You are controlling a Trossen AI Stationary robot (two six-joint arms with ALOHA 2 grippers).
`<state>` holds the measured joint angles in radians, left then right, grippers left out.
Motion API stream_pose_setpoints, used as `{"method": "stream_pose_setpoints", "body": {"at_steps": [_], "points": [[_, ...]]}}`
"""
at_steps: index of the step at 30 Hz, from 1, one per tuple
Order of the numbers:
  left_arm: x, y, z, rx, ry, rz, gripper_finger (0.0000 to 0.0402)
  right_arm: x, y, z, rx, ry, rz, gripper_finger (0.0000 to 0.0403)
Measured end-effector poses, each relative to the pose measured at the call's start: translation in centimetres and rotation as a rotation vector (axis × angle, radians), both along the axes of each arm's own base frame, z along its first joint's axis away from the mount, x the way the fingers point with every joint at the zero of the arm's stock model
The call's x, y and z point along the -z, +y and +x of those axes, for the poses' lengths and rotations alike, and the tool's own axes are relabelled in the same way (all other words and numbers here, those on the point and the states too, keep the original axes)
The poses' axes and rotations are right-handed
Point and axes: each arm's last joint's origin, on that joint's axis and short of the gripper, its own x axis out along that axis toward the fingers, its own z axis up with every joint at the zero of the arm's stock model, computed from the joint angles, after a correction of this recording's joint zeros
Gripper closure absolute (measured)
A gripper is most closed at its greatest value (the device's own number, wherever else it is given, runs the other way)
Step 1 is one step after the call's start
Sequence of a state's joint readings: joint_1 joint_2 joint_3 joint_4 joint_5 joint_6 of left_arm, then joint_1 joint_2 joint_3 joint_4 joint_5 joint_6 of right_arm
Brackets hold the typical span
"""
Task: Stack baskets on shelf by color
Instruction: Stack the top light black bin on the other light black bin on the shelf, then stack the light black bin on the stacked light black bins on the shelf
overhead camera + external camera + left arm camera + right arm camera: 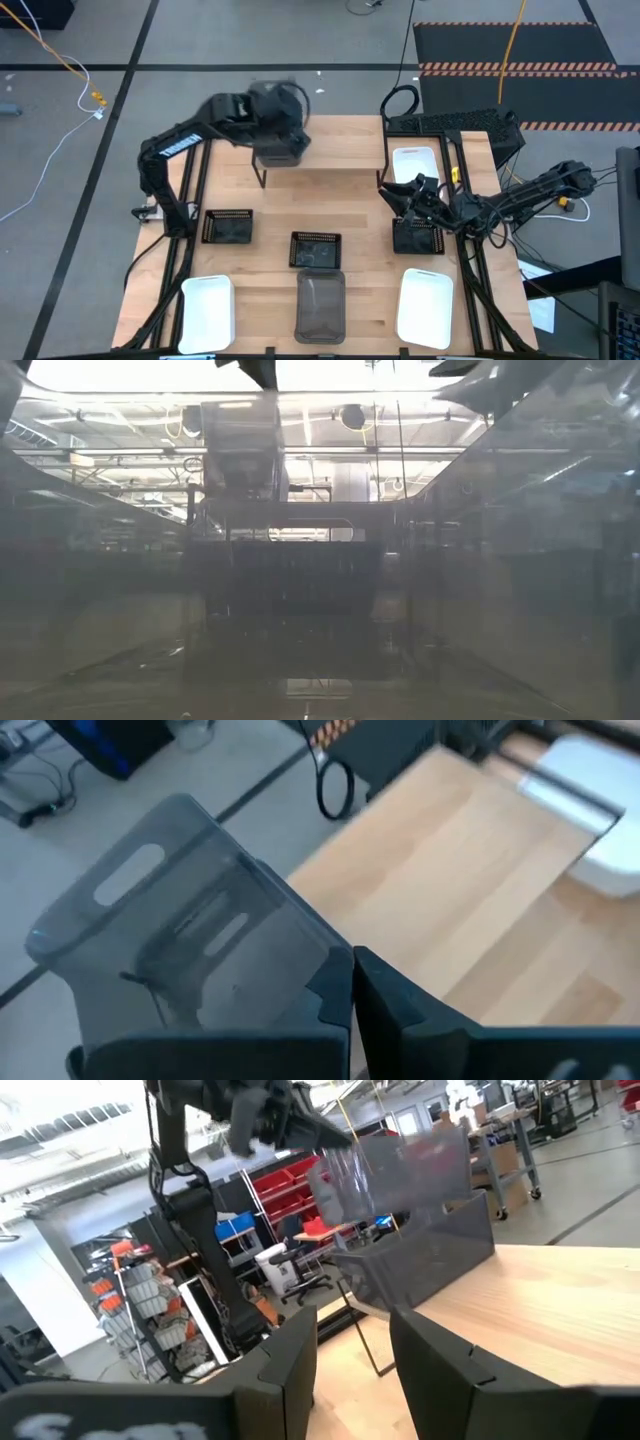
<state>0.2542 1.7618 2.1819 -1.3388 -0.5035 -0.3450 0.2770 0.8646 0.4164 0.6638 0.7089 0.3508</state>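
Note:
My left gripper [268, 128] is at the shelf's [340, 162] left end, shut on a dark grey basket [282, 146] held in the air. In the right wrist view this basket [395, 1165] hangs tilted above a second dark grey basket [425, 1265], which stands by its base on the plank [570, 1300]. A white basket [415, 165] sits on the table, right of the shelf. My right gripper [402, 192] is open, well above the table at the shelf's right end, above a black mesh tray [418, 237], touching nothing. My left gripper [352, 970] pinches the dark grey basket by its wall near a corner [322, 952], between its two fingers. The basket [190, 920] is lifted clear and tilted, its handle slot [128, 872] turned away from the fingers.
On the table lie two more black mesh trays [228, 227] [315, 250], two more white baskets [207, 310] [425, 305] and a dark grey basket [320, 305] at the near edge, which veils the low view. The shelf's middle is bare.

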Motion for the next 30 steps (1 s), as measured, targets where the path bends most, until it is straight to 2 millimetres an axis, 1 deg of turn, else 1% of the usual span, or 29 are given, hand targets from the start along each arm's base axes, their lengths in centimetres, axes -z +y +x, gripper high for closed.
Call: {"method": "stream_pose_setpoints", "body": {"at_steps": [2, 6, 14, 17, 20, 23, 25, 27, 30], "points": [[1.1, -0.2, 0.7, 0.002, 0.027, 0.001, 0.0396, 0.1, -0.1, 0.0, 0.005, 0.011, -0.003, 0.0280], [2.5, -0.6, 1.4, -0.015, 0.043, 0.015, 0.0399, 0.2, -0.3, 0.1, 0.018, 0.026, -0.007, 0.0280], [4.4, -0.6, 2.0, -0.033, 0.063, -0.002, 0.0394, 0.3, -0.9, 0.2, 0.044, 0.032, -0.009, 0.0280], [5.1, -0.5, 2.3, -0.036, 0.071, -0.008, 0.0380, 0.3, -1.0, 0.2, 0.053, 0.032, -0.010, 0.0280], [5.4, -0.5, 2.5, -0.032, 0.067, -0.005, 0.0349, 0.3, -1.2, 0.2, 0.060, 0.034, -0.012, 0.0280], [5.4, -0.5, 2.7, -0.008, 0.051, -0.022, 0.0310, 0.3, -1.3, 0.3, 0.048, 0.033, -0.015, 0.0280], [5.0, -0.6, 2.6, 0.042, 0.047, -0.027, 0.0281, 0.3, -1.4, 0.3, 0.048, 0.030, -0.010, 0.0280], [4.0, -0.8, 2.1, 0.081, 0.042, -0.007, 0.0253, 0.3, -1.5, 0.3, 0.049, 0.029, -0.007, 0.0280], [1.6, -1.2, 0.6, 0.186, 0.012, 0.029, 0.0217, 0.3, -1.5, 0.3, 0.047, 0.021, 0.005, 0.0280]]}}
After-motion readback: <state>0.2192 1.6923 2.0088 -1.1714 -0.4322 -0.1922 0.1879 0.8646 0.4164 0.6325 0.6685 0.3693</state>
